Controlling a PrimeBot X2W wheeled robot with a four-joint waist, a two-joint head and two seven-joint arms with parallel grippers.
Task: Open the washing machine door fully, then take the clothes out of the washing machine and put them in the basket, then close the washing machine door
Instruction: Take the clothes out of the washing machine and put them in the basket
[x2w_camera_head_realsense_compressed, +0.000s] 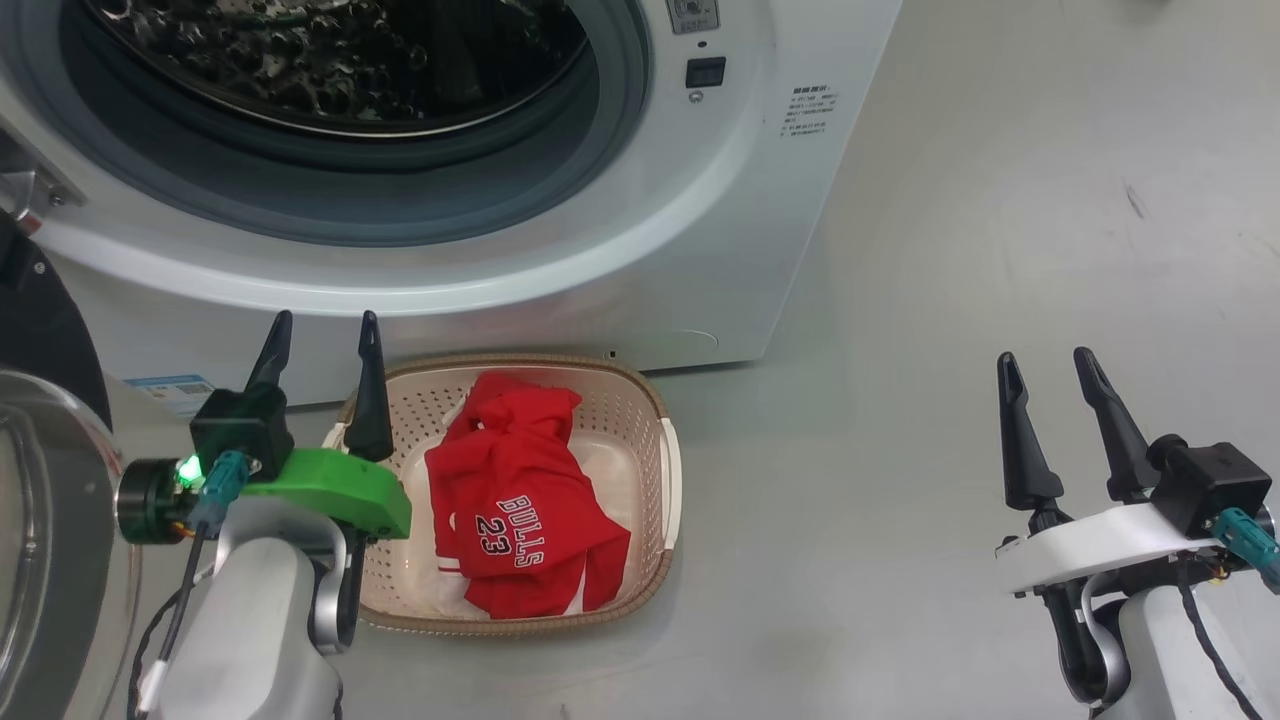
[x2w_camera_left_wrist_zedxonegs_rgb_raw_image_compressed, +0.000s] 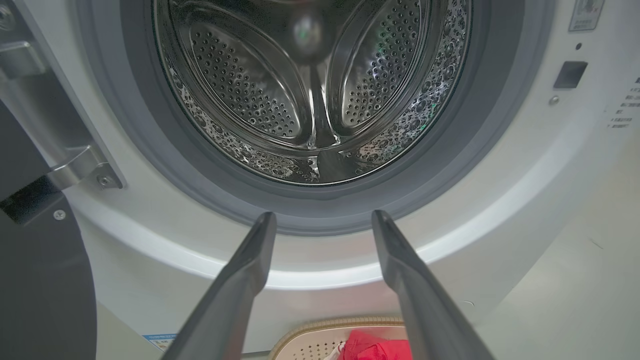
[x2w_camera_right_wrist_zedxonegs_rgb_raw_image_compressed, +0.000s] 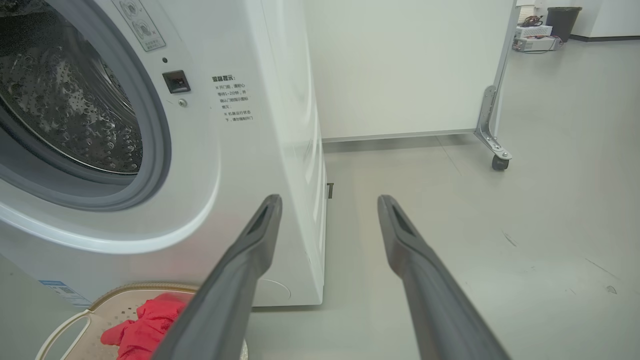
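The white washing machine (x2w_camera_head_realsense_compressed: 600, 270) stands open, its steel drum (x2w_camera_left_wrist_zedxonegs_rgb_raw_image_compressed: 310, 90) bare of laundry. Its door (x2w_camera_head_realsense_compressed: 45, 500) is swung out at the far left, glass bowl and black ring showing. On the floor in front sits the cream basket (x2w_camera_head_realsense_compressed: 668, 470) with the red "BULLS 23" clothes (x2w_camera_head_realsense_compressed: 515, 500) crumpled inside. My left gripper (x2w_camera_head_realsense_compressed: 325, 335) is open and holds nothing, raised over the basket's left rim and pointing at the washer front (x2w_camera_left_wrist_zedxonegs_rgb_raw_image_compressed: 325, 217). Off to the right over bare floor, my right gripper (x2w_camera_head_realsense_compressed: 1048, 365) is open too, nothing between its fingers (x2w_camera_right_wrist_zedxonegs_rgb_raw_image_compressed: 327, 200).
Grey floor (x2w_camera_head_realsense_compressed: 950, 400) stretches to the right of the washer. A white partition on a castor (x2w_camera_right_wrist_zedxonegs_rgb_raw_image_compressed: 497, 162) stands behind, with a dark bin and boxes (x2w_camera_right_wrist_zedxonegs_rgb_raw_image_compressed: 545, 25) far back. The door hinge bracket (x2w_camera_left_wrist_zedxonegs_rgb_raw_image_compressed: 80, 167) sits at the washer's left.
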